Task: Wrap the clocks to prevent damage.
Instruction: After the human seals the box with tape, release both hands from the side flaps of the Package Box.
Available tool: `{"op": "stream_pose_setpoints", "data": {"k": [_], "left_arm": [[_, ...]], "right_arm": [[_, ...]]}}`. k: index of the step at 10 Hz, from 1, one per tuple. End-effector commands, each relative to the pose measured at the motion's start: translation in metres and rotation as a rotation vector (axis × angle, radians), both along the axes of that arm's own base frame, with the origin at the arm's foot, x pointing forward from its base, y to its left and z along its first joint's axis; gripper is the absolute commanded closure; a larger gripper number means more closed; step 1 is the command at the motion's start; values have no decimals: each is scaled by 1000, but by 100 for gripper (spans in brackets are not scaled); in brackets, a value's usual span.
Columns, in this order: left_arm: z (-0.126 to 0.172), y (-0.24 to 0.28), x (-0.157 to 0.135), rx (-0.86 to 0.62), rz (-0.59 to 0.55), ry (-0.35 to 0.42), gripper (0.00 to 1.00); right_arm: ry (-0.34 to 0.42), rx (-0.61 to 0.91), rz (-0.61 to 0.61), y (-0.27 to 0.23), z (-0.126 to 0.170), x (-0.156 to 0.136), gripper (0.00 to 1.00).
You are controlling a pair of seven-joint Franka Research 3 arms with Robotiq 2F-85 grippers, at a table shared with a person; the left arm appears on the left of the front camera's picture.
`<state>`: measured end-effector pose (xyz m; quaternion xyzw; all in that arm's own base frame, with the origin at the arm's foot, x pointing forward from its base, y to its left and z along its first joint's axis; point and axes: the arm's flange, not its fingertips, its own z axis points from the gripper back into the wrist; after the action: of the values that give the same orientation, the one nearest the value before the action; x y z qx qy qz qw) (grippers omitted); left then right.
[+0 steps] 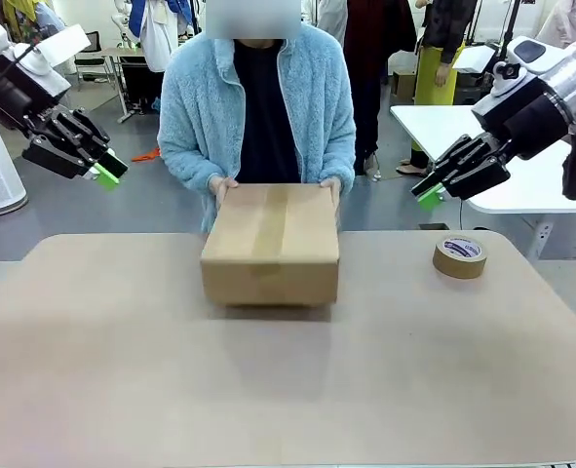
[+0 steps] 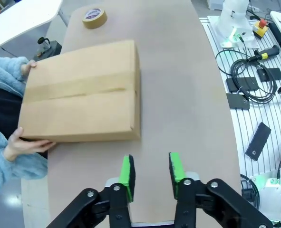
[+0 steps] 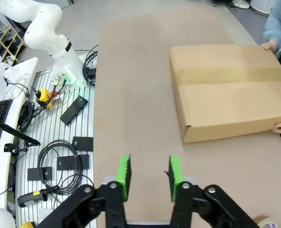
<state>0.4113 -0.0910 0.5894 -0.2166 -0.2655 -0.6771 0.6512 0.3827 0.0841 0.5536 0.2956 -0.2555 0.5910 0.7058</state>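
No clocks are in view. A closed cardboard box (image 1: 271, 242) with tape along its top stands at the far middle of the table, and a person's hands (image 1: 221, 184) hold its far corners. My left gripper (image 1: 102, 171) hangs high at the left, well clear of the box. In the left wrist view my left gripper (image 2: 151, 170) is open and holds nothing, with the box (image 2: 81, 92) ahead of it. My right gripper (image 1: 428, 196) hovers high at the right. In the right wrist view my right gripper (image 3: 149, 173) is open and empty, and the box (image 3: 230, 90) lies off to one side.
A roll of brown packing tape (image 1: 460, 255) lies on the table (image 1: 288, 390) to the right of the box. A white table (image 1: 521, 166) stands behind the right arm. Cables and small devices (image 2: 249, 76) lie on a slatted surface on the robot's side.
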Motion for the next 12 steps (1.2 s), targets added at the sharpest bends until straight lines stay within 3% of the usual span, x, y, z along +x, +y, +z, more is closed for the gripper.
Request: {"op": "stream_pose_setpoints", "data": {"k": [1, 2, 3, 8, 9, 10, 12], "left_arm": [[-4, -2, -8, -16, 10, 2, 18], [-4, -1, 0, -16, 1, 17, 9], [-7, -1, 0, -21, 2, 24, 0], [-8, -3, 2, -47, 6, 25, 0], [-4, -1, 5, -54, 5, 24, 0], [2, 0, 3, -79, 11, 13, 0], [27, 19, 0, -327, 172, -44, 0]], "right_arm": [[1, -43, -28, 4, -4, -2, 0], [-12, -42, -60, 2, -1, 1, 5], [-24, -50, -82, 1, 2, 1, 0], [-37, -58, -122, -3, 8, 3, 0], [-36, -96, -181, -5, 11, 5, 0], [-19, -158, -376, -13, 17, 8, 0], [-52, -13, -601, -45, 29, -1, 0]]}}
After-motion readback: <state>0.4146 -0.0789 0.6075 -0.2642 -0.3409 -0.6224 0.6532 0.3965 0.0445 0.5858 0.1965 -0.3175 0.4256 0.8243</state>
